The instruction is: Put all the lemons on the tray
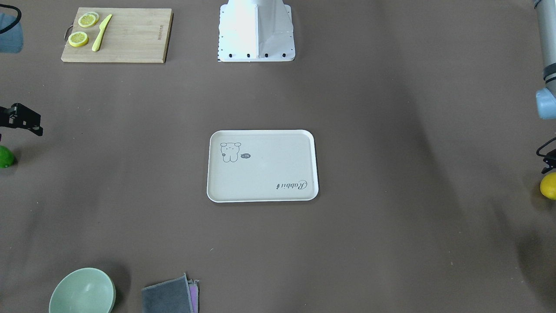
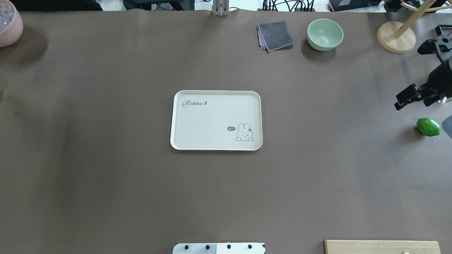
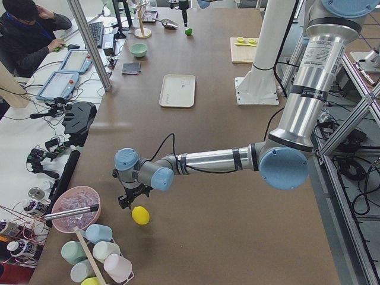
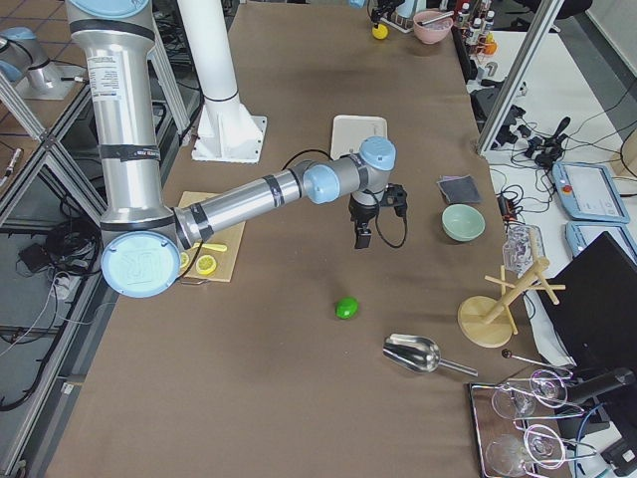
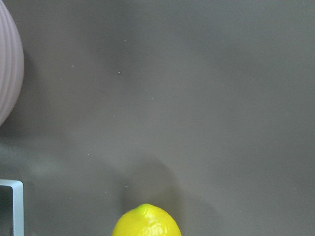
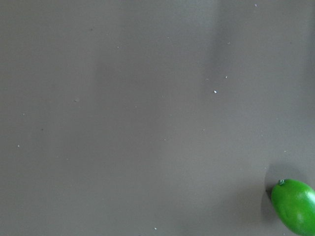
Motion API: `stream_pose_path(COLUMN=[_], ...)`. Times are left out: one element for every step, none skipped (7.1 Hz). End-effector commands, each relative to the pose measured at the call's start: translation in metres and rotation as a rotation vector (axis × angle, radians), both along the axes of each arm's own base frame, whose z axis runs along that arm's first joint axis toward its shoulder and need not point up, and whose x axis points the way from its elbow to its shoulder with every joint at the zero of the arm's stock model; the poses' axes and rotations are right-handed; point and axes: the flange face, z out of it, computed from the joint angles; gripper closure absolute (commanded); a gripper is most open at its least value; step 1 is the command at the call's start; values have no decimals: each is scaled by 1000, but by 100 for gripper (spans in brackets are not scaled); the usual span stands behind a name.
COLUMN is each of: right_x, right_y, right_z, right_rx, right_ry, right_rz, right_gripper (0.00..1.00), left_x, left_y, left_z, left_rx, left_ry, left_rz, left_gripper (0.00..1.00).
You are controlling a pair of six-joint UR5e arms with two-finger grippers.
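The cream-white tray (image 1: 263, 191) with its rabbit drawing lies empty at the table's middle; it also shows in the overhead view (image 2: 216, 95). The green lemon (image 2: 428, 127) lies far to the robot's right, also in the right wrist view (image 6: 295, 205). My right gripper (image 2: 406, 98) hovers just beyond it, apart from it, and looks open. The yellow lemon (image 1: 548, 185) lies at the table's far left end, also in the left wrist view (image 5: 146, 222). My left gripper (image 3: 126, 200) hangs right beside it; it is open.
A wooden cutting board (image 1: 116, 34) with lemon slices and a yellow knife sits near the robot base (image 1: 256, 30). A green bowl (image 2: 325, 34), a grey cloth (image 2: 275, 35) and a wooden stand (image 2: 395, 37) are at the far edge. A pink bowl (image 2: 9, 24) stands far left.
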Motion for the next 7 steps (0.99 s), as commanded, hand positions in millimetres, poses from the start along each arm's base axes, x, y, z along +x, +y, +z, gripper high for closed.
stream_pose_path(right_x=[-3,-3,-4,-6,-6,-6,-6], right_y=[0,0,0,1,1,1,1], right_z=[2,1,1,1,1,2,2], right_rx=[-4,-6,-9,-12,-14,-17,-17], right_ry=[2,0,0,-1,-3,-2,0], right_rz=[-4,-3,-1,-2,-2,-2,-4], right_gripper=[0,0,0,0,0,0,0], left_x=[-5,-7,-7,-6,-5,1,11], left_y=[1,0,2,2,1,2,-1], left_z=[13,16,18,20,21,27,36], left_rx=[0,0,-5,-10,-6,-11,-3], left_ry=[-50,-76,-79,-80,-102,-122,-122], left_rz=[-10,-17,-18,-19,-22,-14,-2], left_gripper=[6,6,6,6,6,6,6])
